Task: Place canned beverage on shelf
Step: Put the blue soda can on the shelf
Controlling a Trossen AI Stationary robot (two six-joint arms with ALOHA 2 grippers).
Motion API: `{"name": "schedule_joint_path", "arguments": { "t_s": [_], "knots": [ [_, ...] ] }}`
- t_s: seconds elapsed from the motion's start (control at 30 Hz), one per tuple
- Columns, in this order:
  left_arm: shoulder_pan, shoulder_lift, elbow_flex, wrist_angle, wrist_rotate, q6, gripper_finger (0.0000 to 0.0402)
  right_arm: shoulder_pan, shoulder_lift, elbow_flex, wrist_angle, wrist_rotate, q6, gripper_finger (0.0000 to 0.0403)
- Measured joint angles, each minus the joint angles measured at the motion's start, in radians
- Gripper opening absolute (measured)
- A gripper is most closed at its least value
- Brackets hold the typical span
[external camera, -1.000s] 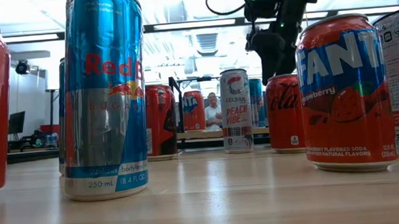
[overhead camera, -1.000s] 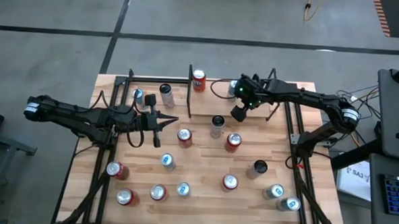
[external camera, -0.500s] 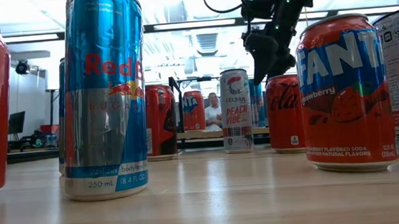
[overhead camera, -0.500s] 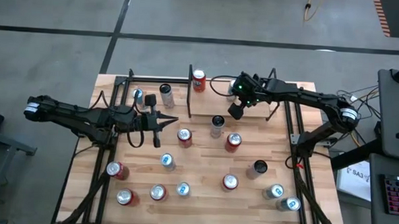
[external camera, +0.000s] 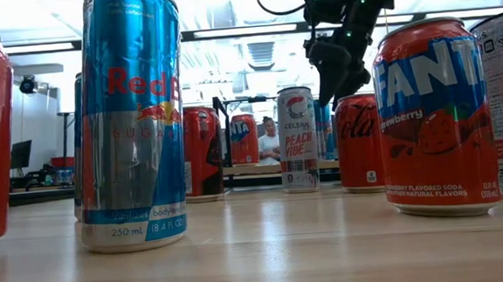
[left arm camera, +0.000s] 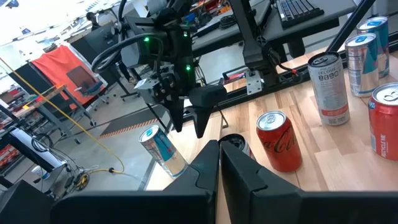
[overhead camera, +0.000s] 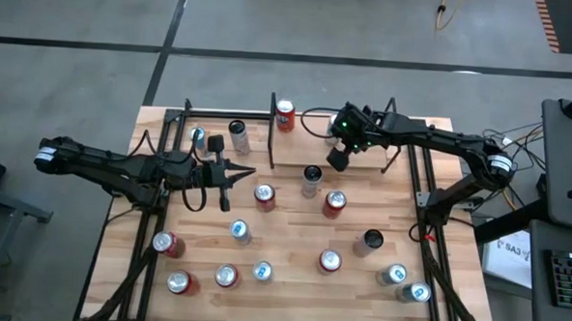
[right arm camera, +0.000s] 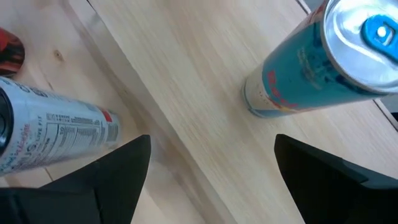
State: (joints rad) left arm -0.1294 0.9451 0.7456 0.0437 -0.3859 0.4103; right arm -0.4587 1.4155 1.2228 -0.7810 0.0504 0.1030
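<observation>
Across my wooden table (overhead camera: 291, 277) many cans stand apart, the shelf (overhead camera: 364, 149) at its far edge holds two I can see, and my right gripper (overhead camera: 336, 159) hangs above it, wide apart and empty, near a dark-topped can (overhead camera: 311, 174), while my left gripper (overhead camera: 235, 172) is closed tight.

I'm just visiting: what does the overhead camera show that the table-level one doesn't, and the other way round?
Only the high view shows the whole table from above and the left gripper, shut, over the table's left side. Only the low view shows can labels side-on, such as the Red Bull can, the Fanta can and the Celsius can, and a person in the room behind. Both show the right gripper, open, empty, above the cans.
</observation>
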Motion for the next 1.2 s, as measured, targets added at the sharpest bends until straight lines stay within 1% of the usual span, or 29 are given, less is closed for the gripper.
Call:
{"name": "schedule_joint_path", "arguments": {
  "t_s": [0.4, 0.63, 1.2],
  "knots": [
    [0.000, 0.004, 0.000, 0.021, 0.000, 0.023, 0.0000, 0.000, 0.000, 0.000, 0.006, 0.001, 0.001, 0.0329],
    [0.000, 0.005, 0.000, 0.000, 0.000, 0.023, 0.0000, 0.000, 0.000, 0.000, 0.013, 0.001, 0.051, 0.0329],
    [0.000, 0.005, 0.000, 0.000, 0.000, 0.023, 0.0000, 0.009, 0.000, 0.000, 0.054, 0.003, -0.023, 0.0324]
  ]
}}
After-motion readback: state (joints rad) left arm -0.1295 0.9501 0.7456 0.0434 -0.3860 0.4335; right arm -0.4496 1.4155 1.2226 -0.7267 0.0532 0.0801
